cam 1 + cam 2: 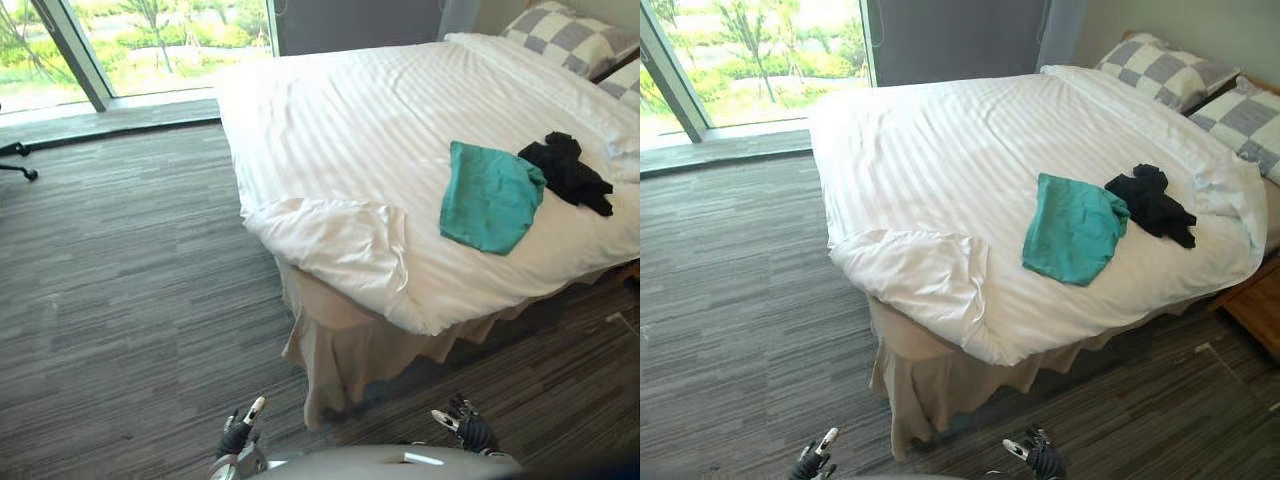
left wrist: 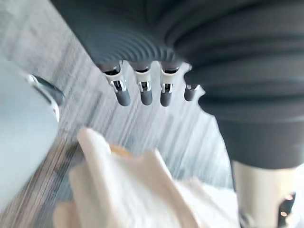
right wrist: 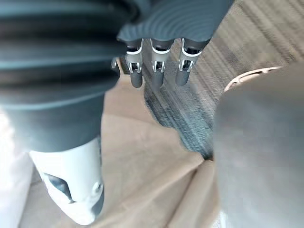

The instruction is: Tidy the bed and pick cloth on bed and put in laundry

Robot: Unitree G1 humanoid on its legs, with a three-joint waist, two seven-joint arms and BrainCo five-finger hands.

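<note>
A bedroom with grey carpet (image 1: 120, 280) and a bright window (image 1: 150, 40) holds a bed (image 1: 330, 120) under a white striped duvet (image 1: 420, 90). At the lower edge of the head views, the left robot hand (image 1: 238, 432) and the right robot hand (image 1: 465, 425) hang low above the carpet, short of the bed. Each wrist view shows straight, relaxed fingers with nothing in them, which suits a robot that has not yet begun reaching. Nearest them, the beige bed skirt (image 1: 340, 350) drapes at the bed's corner. Above it the duvet corner (image 1: 335, 235) lies turned back and rumpled, the part that needs smoothing. Farther on, toward the right, a green cloth (image 1: 490, 197) lies flat on the duvet, with a black cloth (image 1: 568, 172) bunched against its far edge and touching it. Checked pillows (image 1: 570, 35) sit at the head. Both cloths lie well apart from the hands, so raising the left hand to the turned-back duvet corner likely comes first.
</note>
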